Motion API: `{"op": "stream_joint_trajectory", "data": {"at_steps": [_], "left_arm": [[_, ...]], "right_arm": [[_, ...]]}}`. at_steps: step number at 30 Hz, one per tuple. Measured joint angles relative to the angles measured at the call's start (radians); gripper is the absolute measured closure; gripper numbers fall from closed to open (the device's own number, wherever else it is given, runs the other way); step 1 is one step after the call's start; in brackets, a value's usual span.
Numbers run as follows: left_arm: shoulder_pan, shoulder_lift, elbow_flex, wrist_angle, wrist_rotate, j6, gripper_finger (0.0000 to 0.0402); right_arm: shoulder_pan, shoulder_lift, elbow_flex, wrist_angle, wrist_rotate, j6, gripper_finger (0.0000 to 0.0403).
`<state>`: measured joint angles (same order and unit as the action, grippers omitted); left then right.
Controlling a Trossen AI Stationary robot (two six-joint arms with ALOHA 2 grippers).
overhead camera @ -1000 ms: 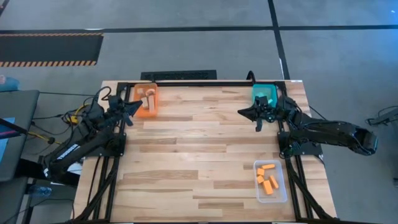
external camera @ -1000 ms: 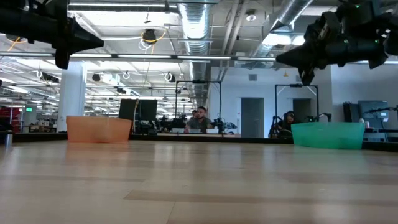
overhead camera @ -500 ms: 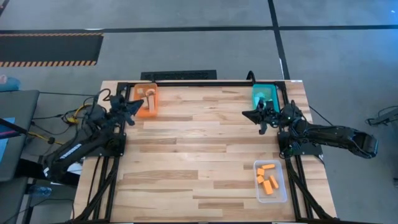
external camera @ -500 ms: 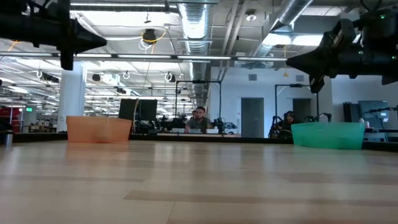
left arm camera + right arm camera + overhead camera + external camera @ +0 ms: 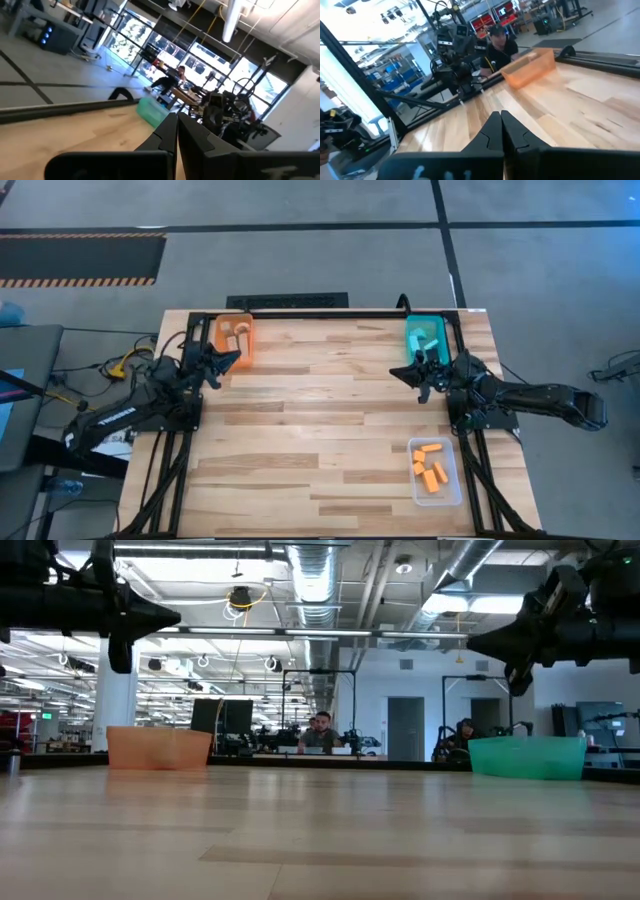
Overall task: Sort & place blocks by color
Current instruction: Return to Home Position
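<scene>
Pale wood blocks [image 5: 240, 328] lie in the orange tray [image 5: 234, 340] at the table's far left. Light blue blocks [image 5: 428, 340] lie in the teal tray [image 5: 424, 337] at the far right. Several orange blocks [image 5: 430, 466] lie in the clear tray [image 5: 436, 472] at the near right. My left gripper [image 5: 236, 358] is shut and empty, raised beside the orange tray; it also shows in the left wrist view [image 5: 176, 125]. My right gripper [image 5: 394, 370] is shut and empty, raised beside the teal tray; it also shows in the right wrist view [image 5: 500, 121].
The wooden table [image 5: 320, 410] lies bare between the trays. A black frame rail [image 5: 320, 313] runs along the far edge. In the low view the orange tray [image 5: 158, 748] and the teal tray [image 5: 527, 756] stand at the far edge; people sit in the room beyond.
My left gripper has drawn back from over the orange tray toward the table's near edge and a little right. My right gripper has moved away from the teal tray toward the near edge. Both stay shut and empty.
</scene>
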<state>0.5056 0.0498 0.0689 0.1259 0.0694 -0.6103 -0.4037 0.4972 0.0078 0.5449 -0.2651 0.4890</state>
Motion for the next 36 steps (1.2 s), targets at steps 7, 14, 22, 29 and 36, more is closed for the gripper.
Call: {"op": "stream_joint_trajectory", "data": {"at_steps": [7,14,22,29,36], "left_arm": [[-0.229,0.0,0.0,-0.031,-0.199,0.1,0.0401],[-0.266,0.0,-0.003,-0.184,-0.223,0.213,0.0401],[-0.228,-0.012,-0.008,-0.227,-0.24,0.294,0.0401],[-0.17,-0.002,-0.058,-0.096,-0.077,0.284,0.0401],[-0.165,0.014,-0.059,-0.1,-0.081,0.276,0.0401]], "right_arm": [[0.143,-0.169,-0.001,-0.185,0.189,-0.082,0.0401],[0.159,-0.246,-0.001,-0.345,0.215,-0.193,0.04],[0.159,-0.265,-0.002,-0.363,0.215,-0.278,0.04],[0.139,-0.261,-0.002,-0.401,0.206,-0.294,0.0398],[0.134,-0.261,-0.002,-0.452,0.208,-0.314,0.0375]]}}
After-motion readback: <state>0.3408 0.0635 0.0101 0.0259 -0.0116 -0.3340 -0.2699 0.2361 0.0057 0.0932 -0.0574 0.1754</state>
